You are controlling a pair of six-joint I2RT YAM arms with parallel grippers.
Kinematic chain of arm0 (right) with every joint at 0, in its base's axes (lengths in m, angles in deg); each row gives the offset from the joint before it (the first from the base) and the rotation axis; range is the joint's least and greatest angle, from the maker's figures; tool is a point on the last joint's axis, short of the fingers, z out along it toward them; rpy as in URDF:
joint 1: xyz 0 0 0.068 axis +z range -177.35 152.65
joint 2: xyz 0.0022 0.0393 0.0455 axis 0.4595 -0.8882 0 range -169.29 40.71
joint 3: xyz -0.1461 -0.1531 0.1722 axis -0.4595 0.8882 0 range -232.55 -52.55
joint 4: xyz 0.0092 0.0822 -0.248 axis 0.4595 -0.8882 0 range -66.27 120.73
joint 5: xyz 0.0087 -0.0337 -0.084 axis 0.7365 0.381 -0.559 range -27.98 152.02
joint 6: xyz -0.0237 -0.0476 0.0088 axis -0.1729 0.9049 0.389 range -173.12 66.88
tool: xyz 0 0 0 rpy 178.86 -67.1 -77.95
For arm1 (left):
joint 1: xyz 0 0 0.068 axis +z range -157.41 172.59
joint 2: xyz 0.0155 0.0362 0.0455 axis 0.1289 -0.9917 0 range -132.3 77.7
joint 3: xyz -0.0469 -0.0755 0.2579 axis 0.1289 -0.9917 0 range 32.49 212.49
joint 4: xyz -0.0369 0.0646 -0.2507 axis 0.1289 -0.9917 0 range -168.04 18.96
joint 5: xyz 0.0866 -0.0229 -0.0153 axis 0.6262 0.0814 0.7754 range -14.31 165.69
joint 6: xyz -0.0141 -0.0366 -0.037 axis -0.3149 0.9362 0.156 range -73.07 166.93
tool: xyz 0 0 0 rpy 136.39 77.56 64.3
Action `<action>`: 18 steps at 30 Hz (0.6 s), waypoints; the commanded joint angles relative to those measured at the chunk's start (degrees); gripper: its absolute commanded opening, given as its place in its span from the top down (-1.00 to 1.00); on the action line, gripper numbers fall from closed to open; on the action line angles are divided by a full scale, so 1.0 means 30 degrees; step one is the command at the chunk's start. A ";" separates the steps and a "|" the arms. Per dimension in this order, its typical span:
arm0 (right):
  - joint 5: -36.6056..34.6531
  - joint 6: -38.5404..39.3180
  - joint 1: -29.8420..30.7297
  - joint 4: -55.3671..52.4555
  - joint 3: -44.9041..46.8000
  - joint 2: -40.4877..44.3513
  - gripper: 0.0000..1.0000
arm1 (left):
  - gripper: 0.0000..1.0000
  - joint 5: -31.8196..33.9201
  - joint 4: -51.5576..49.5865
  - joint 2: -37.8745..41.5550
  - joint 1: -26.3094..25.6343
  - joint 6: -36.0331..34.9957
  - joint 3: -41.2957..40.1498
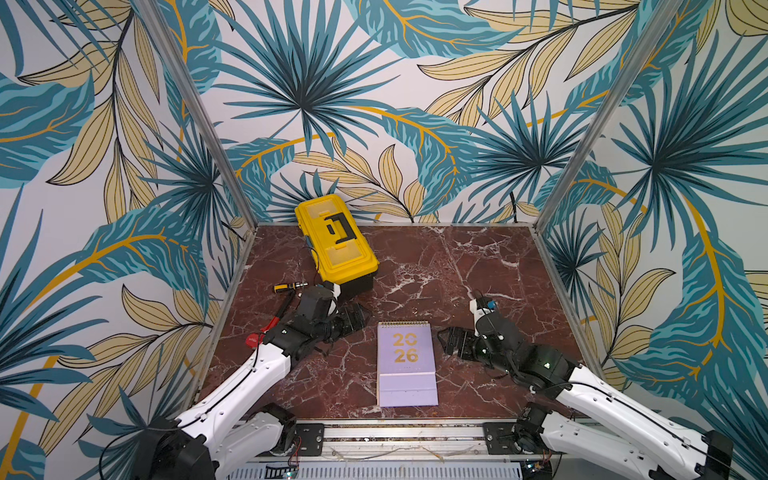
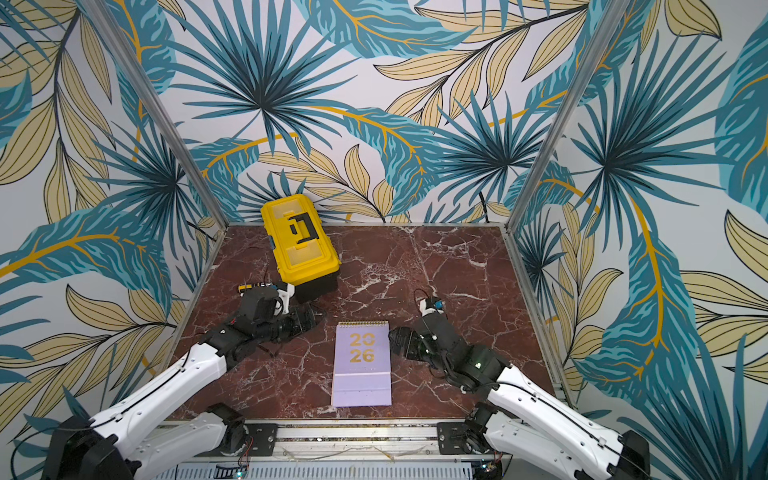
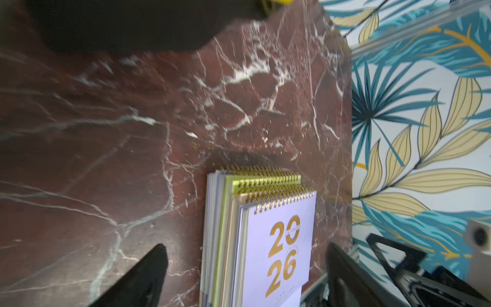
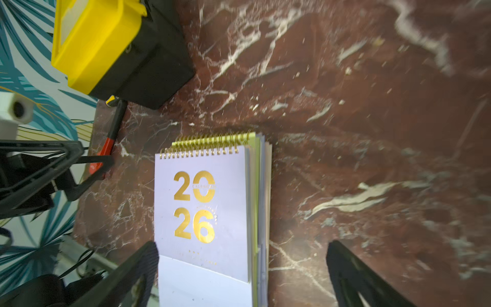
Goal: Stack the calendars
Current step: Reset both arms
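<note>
The calendars lie in one flat stack near the front middle of the marble table, with a lilac cover and gold "2026" on top. In the left wrist view the calendars show lime, peach and lilac edges under that cover. My left gripper hovers just left of the stack's spiral end, open and holding nothing. My right gripper sits just right of the stack, open and holding nothing too. In the wrist views the left gripper and the right gripper have their fingers spread wide, clear of the calendars.
A yellow toolbox with a black handle stands at the back left. A yellow-and-black screwdriver and a red-tipped tool lie by the left wall. Leaf-printed walls enclose three sides.
</note>
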 commanded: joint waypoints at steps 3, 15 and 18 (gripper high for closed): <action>-0.8723 0.4922 -0.0122 -0.0126 -0.0341 0.0509 -0.99 | -0.99 0.3508 -0.2192 0.1411 0.1973 -0.4496 0.1489; -1.4661 1.5991 -0.6148 1.9902 0.9175 0.0303 -0.99 | -0.99 1.3199 1.1586 0.3301 0.3135 -1.3115 -0.5400; -1.2937 1.5713 -0.8018 2.2476 1.0276 -0.0596 -0.99 | -0.99 1.4973 1.3610 0.1245 0.3510 -1.3874 -0.6047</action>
